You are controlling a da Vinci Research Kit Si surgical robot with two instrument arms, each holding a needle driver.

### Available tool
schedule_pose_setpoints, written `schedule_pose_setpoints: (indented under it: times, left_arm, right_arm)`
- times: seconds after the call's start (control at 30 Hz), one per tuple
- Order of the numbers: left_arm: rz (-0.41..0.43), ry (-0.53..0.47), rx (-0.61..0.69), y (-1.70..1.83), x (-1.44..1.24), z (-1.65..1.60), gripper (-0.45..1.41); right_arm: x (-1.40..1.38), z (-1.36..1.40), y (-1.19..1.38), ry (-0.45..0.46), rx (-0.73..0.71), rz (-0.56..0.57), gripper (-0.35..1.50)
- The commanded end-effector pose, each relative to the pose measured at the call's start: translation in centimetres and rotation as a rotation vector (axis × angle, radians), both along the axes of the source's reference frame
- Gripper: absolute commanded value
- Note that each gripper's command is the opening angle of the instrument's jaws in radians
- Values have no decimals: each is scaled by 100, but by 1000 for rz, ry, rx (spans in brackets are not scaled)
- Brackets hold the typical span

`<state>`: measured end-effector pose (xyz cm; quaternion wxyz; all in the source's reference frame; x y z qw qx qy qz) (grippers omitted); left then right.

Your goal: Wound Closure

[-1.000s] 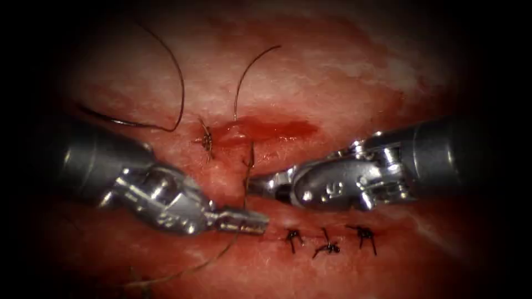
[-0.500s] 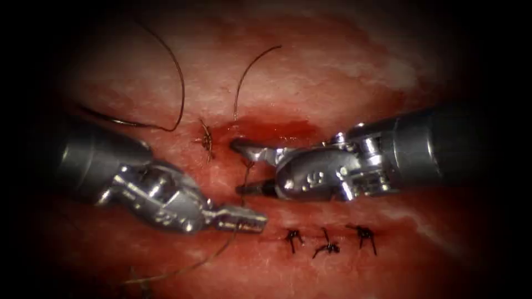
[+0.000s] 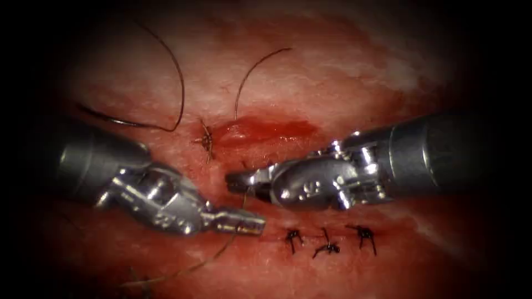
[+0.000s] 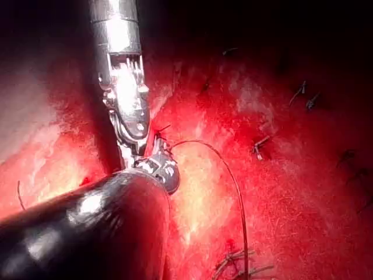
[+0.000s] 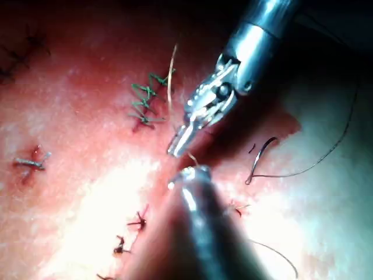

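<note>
Spanning the scene, the tissue [image 3: 332, 72] bears red fluid [image 3: 266, 130]. Left tool [image 3: 239, 221] fingers are clenched on the thread [image 3: 235, 242]; right tool [image 3: 235, 181] fingers grasp the thread's upper run. Needle [image 3: 252, 75] lies free, far side.

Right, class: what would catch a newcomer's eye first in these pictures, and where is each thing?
The two steel tools meeting mid-picture in the endoscope view: the right tool, jaws closed across the thread, and the left tool gripping the same thread just below. Then the needle, lying free on the tissue left of the cut.
</note>
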<state>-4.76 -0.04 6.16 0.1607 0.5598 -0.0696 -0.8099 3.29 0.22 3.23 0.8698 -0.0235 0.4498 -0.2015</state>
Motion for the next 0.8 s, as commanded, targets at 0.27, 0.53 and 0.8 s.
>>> schedule_pose_setpoints:
  times: [0.27, 0.53, 0.8]
  left_arm:
    - [-52, -1, 104, -7, 2, 4, 94]
    - [-133, -97, 188, -4, 26, -7, 101]
    - [-219, -263, 336, 11, 55, -20, 83]
  right_arm:
    - [-7, 13, 3, -16, -7, 3, -35]
    - [-21, 27, 11, -25, 11, 44, -35]
    - [-21, 29, 10, -26, 14, 47, -35]
